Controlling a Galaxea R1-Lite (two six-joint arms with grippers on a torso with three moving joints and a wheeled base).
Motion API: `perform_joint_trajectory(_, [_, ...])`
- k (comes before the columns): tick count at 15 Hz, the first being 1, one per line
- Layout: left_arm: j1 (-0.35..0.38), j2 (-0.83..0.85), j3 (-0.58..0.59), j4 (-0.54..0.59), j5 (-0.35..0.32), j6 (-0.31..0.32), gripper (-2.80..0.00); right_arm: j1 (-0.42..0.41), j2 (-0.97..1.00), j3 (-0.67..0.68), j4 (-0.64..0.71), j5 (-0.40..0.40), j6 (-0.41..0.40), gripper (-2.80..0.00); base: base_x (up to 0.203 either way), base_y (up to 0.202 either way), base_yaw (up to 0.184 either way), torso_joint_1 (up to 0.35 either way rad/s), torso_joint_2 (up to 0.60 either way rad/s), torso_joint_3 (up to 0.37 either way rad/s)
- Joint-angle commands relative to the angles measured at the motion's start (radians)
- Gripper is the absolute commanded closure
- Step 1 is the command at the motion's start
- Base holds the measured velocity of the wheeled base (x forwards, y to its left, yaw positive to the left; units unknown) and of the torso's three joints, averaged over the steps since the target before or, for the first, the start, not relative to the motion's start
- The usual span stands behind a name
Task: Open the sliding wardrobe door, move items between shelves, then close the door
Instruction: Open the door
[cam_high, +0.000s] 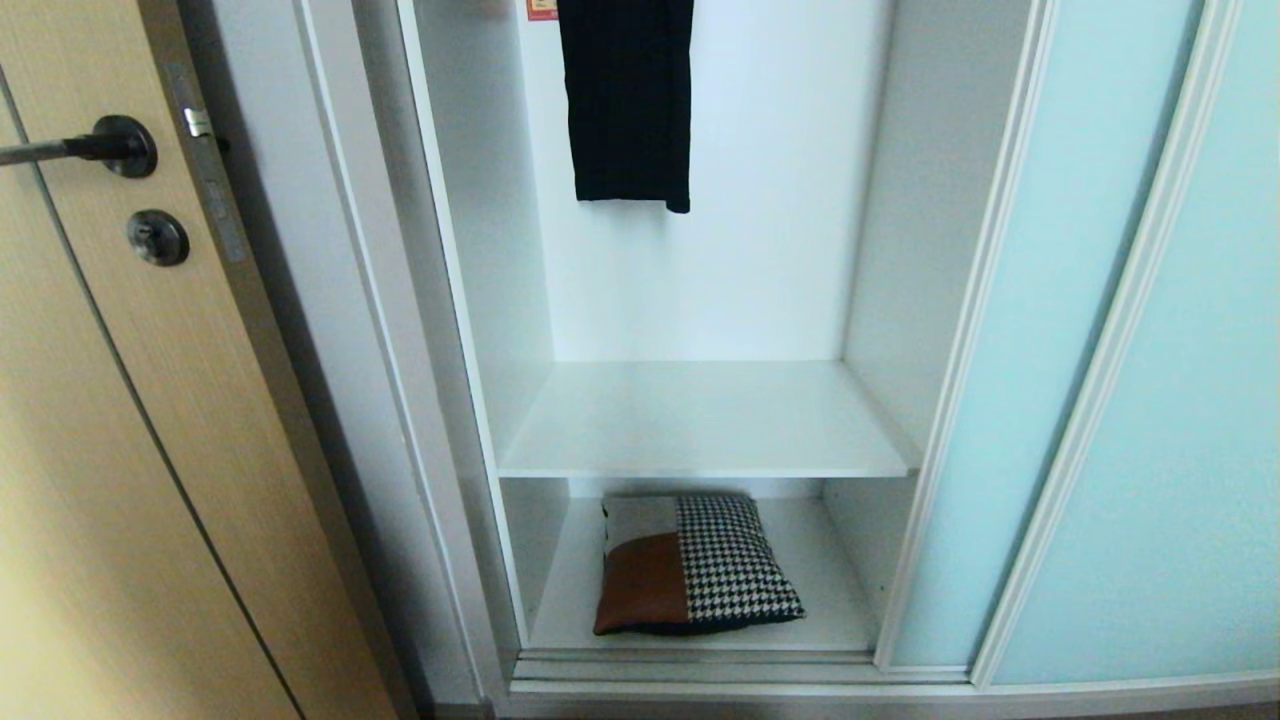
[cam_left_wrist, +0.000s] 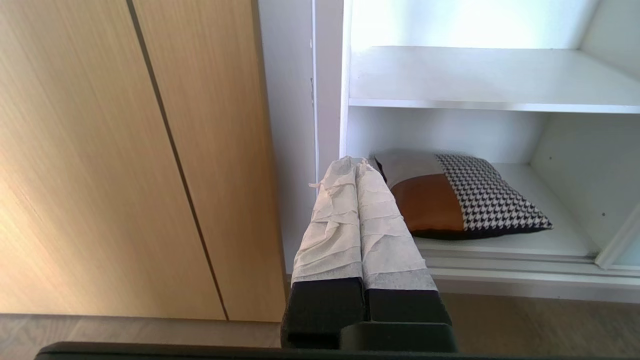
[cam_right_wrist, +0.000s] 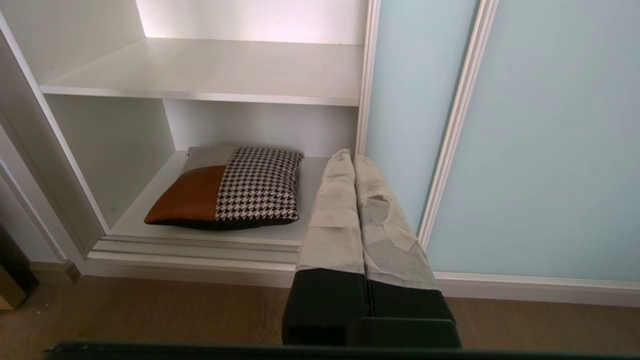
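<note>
The sliding wardrobe door (cam_high: 1040, 350), pale aqua glass in a silver frame, stands slid to the right, leaving the wardrobe bay open. A patchwork cushion (cam_high: 695, 565) of rust-brown, cream and houndstooth lies on the bottom shelf (cam_high: 830, 610). The shelf above it (cam_high: 700, 420) is bare. My left gripper (cam_left_wrist: 356, 162) is shut and empty, low in front of the wardrobe's left post, apart from the cushion (cam_left_wrist: 460, 197). My right gripper (cam_right_wrist: 348, 157) is shut and empty too, low before the door's edge (cam_right_wrist: 367, 100), right of the cushion (cam_right_wrist: 235, 187). Neither arm shows in the head view.
A light wooden door (cam_high: 110, 450) with a black lever handle (cam_high: 85, 148) stands left of the wardrobe. A black garment (cam_high: 628, 100) hangs at the top of the open bay. Another aqua glass panel (cam_high: 1200, 400) lies further right. Wooden floor (cam_right_wrist: 150, 310) runs before the track.
</note>
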Motion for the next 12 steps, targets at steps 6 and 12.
perform_joint_trajectory(6, [0.0, 0.0, 0.002, 0.0, 0.0, 0.0, 0.0, 0.0, 0.001, 0.0, 0.003, 0.001, 0.001, 0.0, 0.0, 0.0, 0.0, 0.0, 0.0, 0.0])
perform_joint_trajectory(12, [0.0, 0.001, 0.002, 0.001, -0.001, 0.006, 0.0, 0.0, 0.001, 0.0, 0.003, 0.001, 0.001, 0.0, 0.0, 0.0, 0.0, 0.0, 0.0, 0.0])
